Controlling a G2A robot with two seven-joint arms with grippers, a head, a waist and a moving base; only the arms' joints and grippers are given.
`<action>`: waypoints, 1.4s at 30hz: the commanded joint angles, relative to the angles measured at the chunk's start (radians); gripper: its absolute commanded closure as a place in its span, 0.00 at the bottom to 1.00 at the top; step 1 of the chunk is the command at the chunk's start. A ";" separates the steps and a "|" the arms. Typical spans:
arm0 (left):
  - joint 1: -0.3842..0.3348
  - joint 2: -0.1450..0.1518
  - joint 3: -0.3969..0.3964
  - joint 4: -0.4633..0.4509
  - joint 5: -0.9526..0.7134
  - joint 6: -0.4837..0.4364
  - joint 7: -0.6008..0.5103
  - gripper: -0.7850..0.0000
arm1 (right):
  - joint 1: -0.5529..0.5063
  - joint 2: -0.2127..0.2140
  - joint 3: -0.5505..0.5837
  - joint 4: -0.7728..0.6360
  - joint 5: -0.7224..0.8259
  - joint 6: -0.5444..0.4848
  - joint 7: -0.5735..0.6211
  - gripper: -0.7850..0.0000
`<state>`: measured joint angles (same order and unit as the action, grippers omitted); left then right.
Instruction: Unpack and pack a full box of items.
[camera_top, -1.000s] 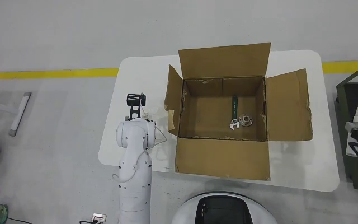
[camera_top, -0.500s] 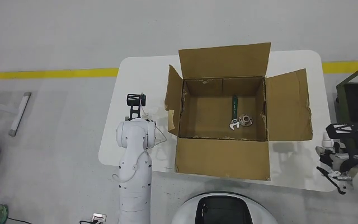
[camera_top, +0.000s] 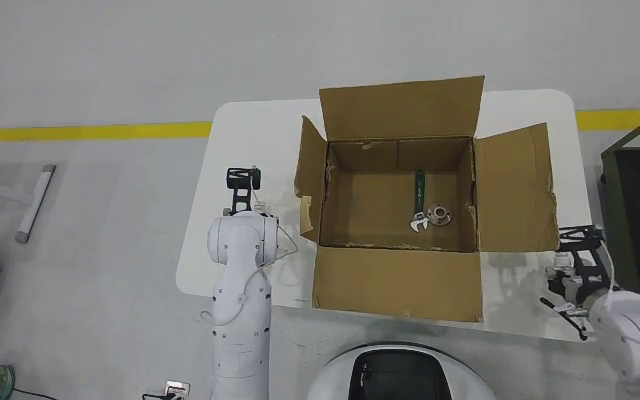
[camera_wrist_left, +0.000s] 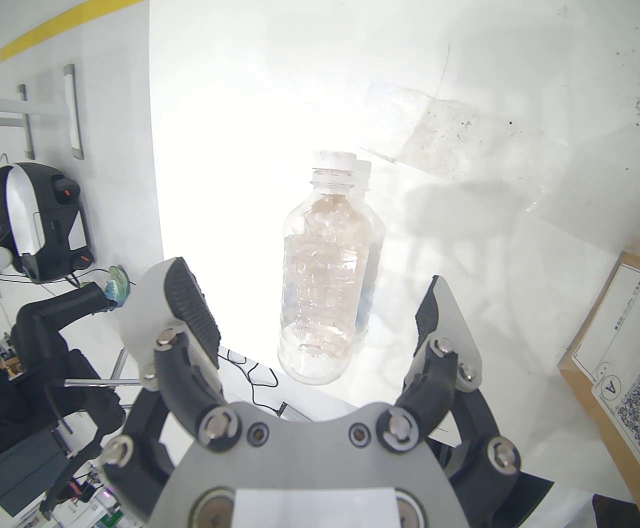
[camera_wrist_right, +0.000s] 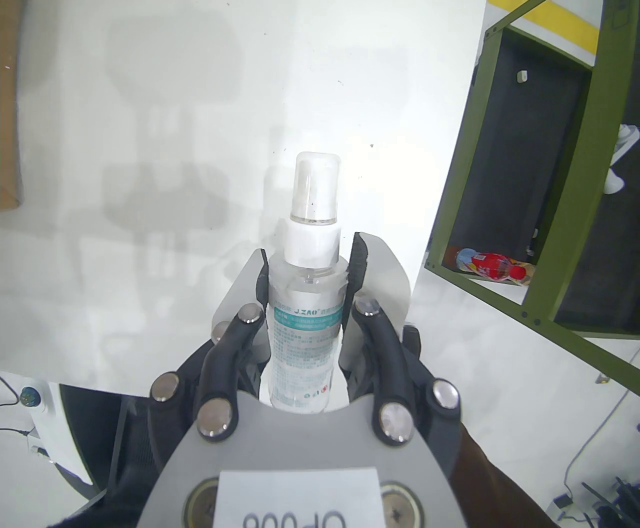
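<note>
Your left gripper (camera_wrist_left: 306, 280) stood spread, with the clear plastic water bottle (camera_wrist_left: 327, 260) on the white table (camera_wrist_left: 500, 90) between its fingers, cap end farthest from the wrist. Your right gripper (camera_wrist_right: 311, 252) pinched a spray bottle (camera_wrist_right: 305, 325) by its body, below the white nozzle; its label carried a teal band of print.

Colours on the white bench (camera_top: 250, 140)
We see a brown cardboard box (camera_top: 400, 108), a green-handled wrench (camera_top: 419, 188), a clear bottle (camera_wrist_left: 325, 280) capped white, a clear spray bottle (camera_wrist_right: 306, 310) banded teal, and a yellow floor line (camera_top: 100, 130).
</note>
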<state>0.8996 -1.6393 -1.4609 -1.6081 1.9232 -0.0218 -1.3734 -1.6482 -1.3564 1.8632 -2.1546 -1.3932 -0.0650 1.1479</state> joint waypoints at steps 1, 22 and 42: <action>0.000 0.000 0.000 0.000 0.000 0.000 0.000 0.00 | 0.002 0.001 -0.001 0.003 -0.002 0.001 -0.002 0.19; 0.000 0.000 0.000 0.000 0.000 0.000 0.000 0.00 | 0.446 0.057 0.209 -0.195 0.180 0.023 0.039 1.00; 0.000 0.000 0.000 0.000 0.000 0.000 0.000 0.00 | 0.642 0.057 -0.677 -0.130 -0.184 0.249 0.352 1.00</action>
<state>0.8996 -1.6393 -1.4609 -1.6081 1.9232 -0.0218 -1.3734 -1.0132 -1.2986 1.2286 -2.3145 -1.5139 0.1917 1.4886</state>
